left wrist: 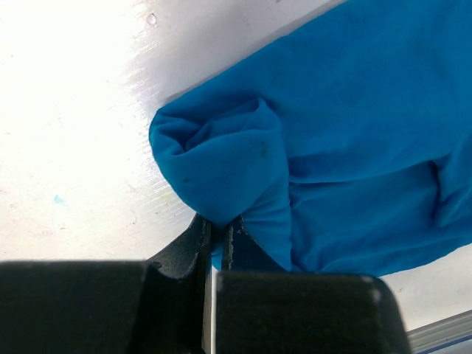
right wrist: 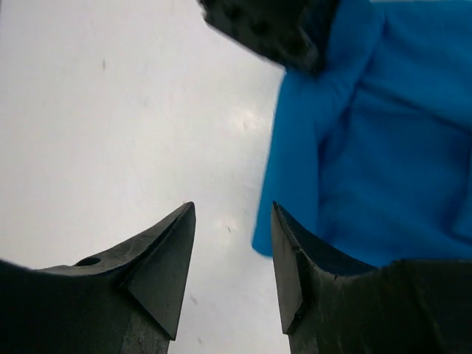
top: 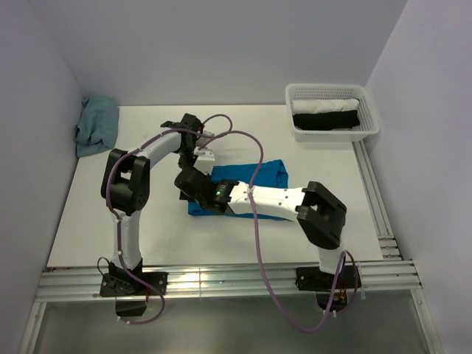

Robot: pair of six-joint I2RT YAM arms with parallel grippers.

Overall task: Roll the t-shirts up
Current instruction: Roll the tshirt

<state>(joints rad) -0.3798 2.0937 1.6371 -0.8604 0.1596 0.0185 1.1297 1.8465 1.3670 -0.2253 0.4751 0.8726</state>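
Note:
A bright blue t-shirt (top: pixel 270 174) lies bunched on the white table, partly under my right arm. My left gripper (left wrist: pixel 218 223) is shut on a rolled fold at the shirt's corner (left wrist: pixel 221 158); from above it sits at the shirt's far left edge (top: pixel 201 153). Just beside the shirt's left edge (right wrist: pixel 295 184), my right gripper (right wrist: pixel 232 210) stands open over bare table with nothing between its fingers. Its right fingertip (right wrist: pixel 284 236) is well above the cloth's edge. In the top view that gripper (top: pixel 189 181) is at the shirt's left end.
A white mesh basket (top: pixel 369 110) at the back right holds a white roll and a black roll. A crumpled grey-teal cloth (top: pixel 96 124) lies at the back left corner by the wall. Metal rails (top: pixel 221 280) run along the near edge and right side.

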